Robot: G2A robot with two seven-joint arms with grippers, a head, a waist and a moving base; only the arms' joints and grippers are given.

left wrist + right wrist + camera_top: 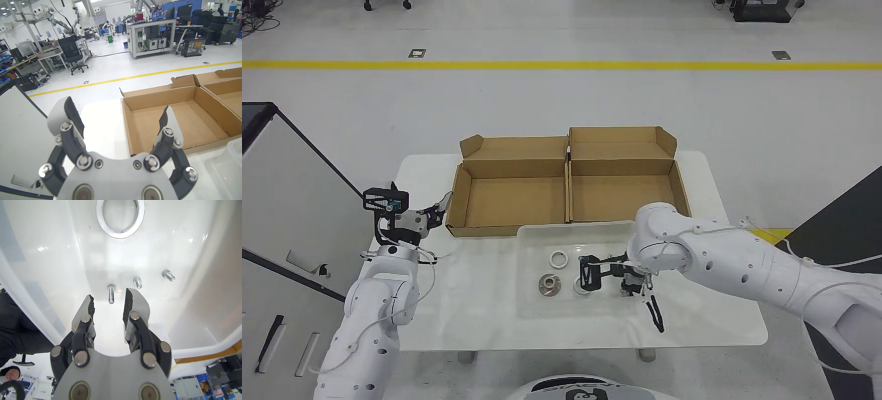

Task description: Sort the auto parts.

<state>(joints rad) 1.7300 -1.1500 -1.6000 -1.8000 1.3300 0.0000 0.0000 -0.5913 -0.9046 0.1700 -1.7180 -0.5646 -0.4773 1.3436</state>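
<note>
**Top view.** On the table [712,200] a clear tray [532,240] sits at 6 o'clock of the left box [507,200] and right box [627,195]. I see the right gripper [587,275] inside the tray, with a grey collar [547,286] at its 9 o'clock and a white ring [560,258] at 10. The left gripper [432,213] is at 9 o'clock of the left box.

**Left wrist view.** The left gripper [118,109] has its jaws wide apart and holds nothing. It is just beside the left box [170,117].

**Right wrist view.** The right gripper [109,296] has its jaws spread. A long bolt [111,293] lies on the tray [47,256] floor between the fingertips, not pinched. A short bolt [137,282] lies just beside it, a second short bolt [168,275] past that, and a silver ring [120,217] farther on.

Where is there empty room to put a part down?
The left brown cardboard box and right brown cardboard box have bare floors. The clear plastic tray is crowded: silver bolts, a silver metal ring, and the right pincer.
</note>
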